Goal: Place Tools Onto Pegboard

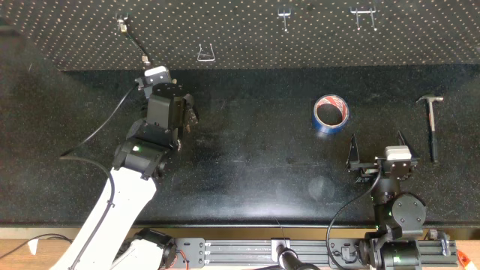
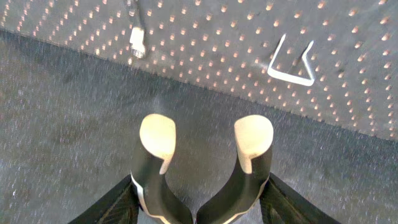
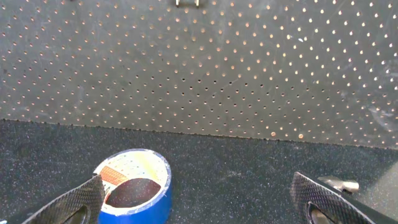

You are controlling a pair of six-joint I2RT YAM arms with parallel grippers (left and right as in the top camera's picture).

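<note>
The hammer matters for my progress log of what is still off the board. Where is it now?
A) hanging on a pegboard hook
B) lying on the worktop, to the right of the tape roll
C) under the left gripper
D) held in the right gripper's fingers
B: the hammer lies flat on the black worktop, to the right of the blue tape roll, apart from the right gripper and below the pegboard hooks.

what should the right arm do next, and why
Probably ease the right gripper forward to straddle the blue tape roll: it is open and empty, the roll lies on the mat just ahead, and the pegboard hooks beyond are bare.
</note>
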